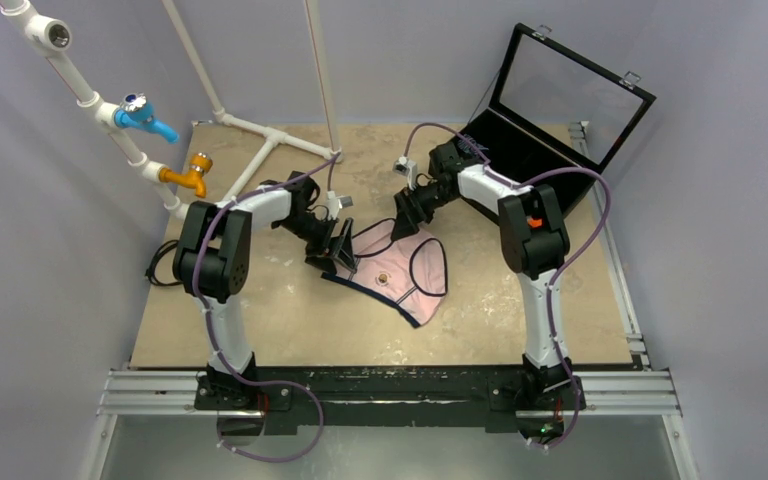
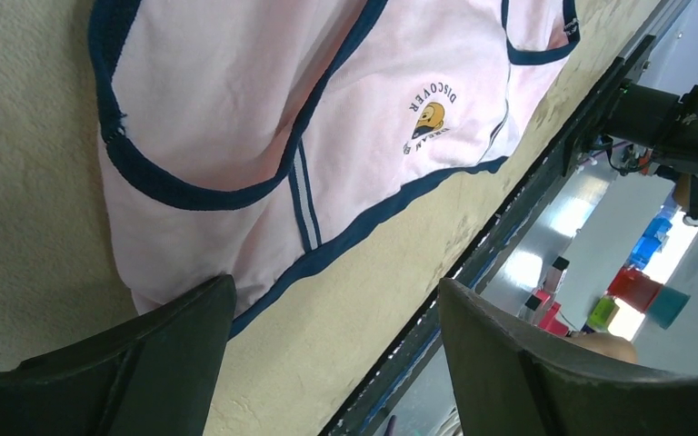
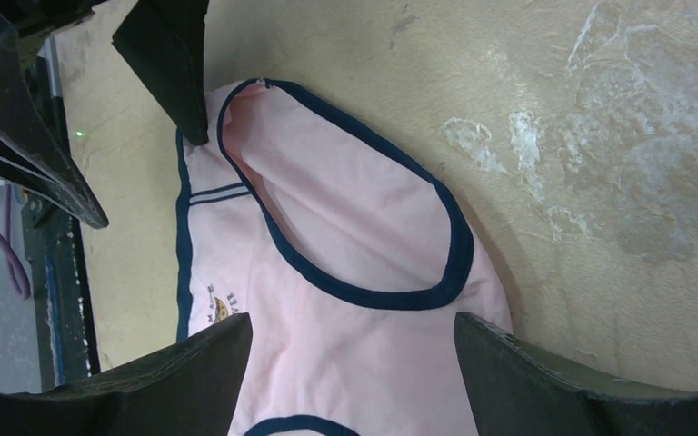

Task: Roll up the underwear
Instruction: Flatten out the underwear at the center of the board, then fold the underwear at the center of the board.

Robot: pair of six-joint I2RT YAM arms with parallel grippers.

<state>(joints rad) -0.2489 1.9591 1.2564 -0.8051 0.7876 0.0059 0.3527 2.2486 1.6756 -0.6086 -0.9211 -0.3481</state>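
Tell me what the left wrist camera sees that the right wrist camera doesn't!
Only the left wrist view shows the whole yellow badge printed on the underwear. It also shows the dark rail at the table edge and colourful containers beyond it.

Only the right wrist view shows a whole navy-trimmed leg opening, white scuffs on the tabletop, and the left arm's jaws standing open by the cloth's corner.

Both show the pink cloth, its navy trim, its double stripe and the tan table.
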